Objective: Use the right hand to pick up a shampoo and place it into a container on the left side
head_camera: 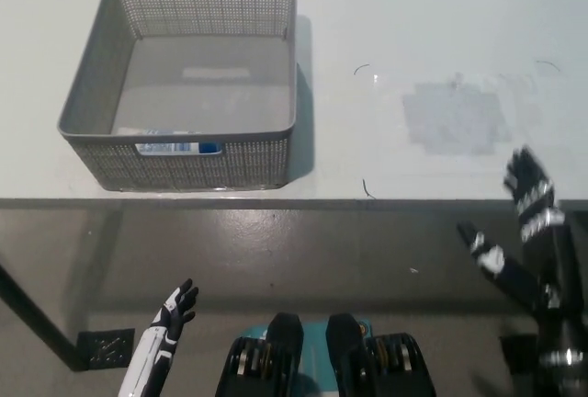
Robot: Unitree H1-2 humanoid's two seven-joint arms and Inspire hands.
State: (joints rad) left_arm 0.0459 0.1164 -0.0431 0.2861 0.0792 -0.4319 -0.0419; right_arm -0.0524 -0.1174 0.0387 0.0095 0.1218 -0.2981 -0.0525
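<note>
Inside the grey mesh basket (pixel 101 94), pressed against its near wall, the shampoo (pixel 179 147) lies flat on its side; only a strip of white and blue shows through the mesh and over the rim. From how it lies, I judge the placing done.

My right hand (pixel 524 232) hangs off the basket's far right, past the table's (pixel 441 39) front edge and higher than the tabletop, with its fingers (pixel 528 186) spread and nothing in them. The shampoo is well apart from it, across the whole width of the table, with the basket's right wall between us.

What could go wrong from here is small but real. My fingertips stand close to the table edge to the right of the basket; if I lower the arm carelessly, they could catch the top or lip of the tabletop and jolt it. A sweep back toward the basket could also clip its right wall and slide it, though the shampoo sits low enough that I doubt it would tip out.

My left hand (pixel 170 312) rests below the basket's front left corner, under table height, fingers open and idle.
</note>
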